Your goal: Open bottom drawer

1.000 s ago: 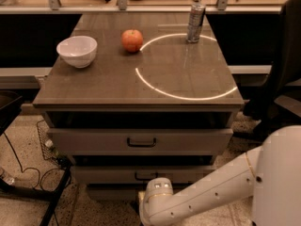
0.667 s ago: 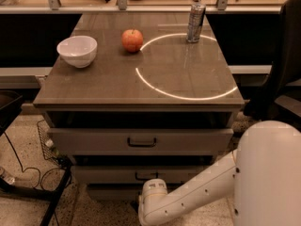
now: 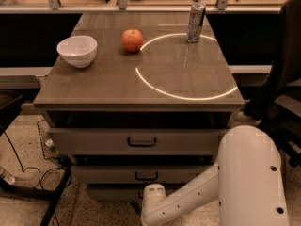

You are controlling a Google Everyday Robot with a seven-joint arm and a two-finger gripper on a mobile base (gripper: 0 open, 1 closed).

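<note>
A three-drawer cabinet stands under a brown table top (image 3: 141, 84). The bottom drawer (image 3: 110, 192) is the lowest, shallow grey-beige front; only its left part shows. My white arm (image 3: 197, 197) reaches in from the lower right, and its wrist (image 3: 154, 194) covers the centre of that drawer where the handle sits. The gripper is hidden behind the wrist, low in front of the bottom drawer. The middle drawer (image 3: 146, 174) and the top drawer (image 3: 141, 141) show their dark loop handles.
On the table top are a white bowl (image 3: 77, 50), a red apple (image 3: 132, 40) and a metal can (image 3: 195, 22). A dark office chair (image 3: 282, 88) stands at the right. Cables and a wire basket (image 3: 47, 145) lie on the floor at the left.
My arm's upper segment has swung left and now fills more of the lower right. The wrist stays low in front of the bottom drawer. The drawers look unchanged.
</note>
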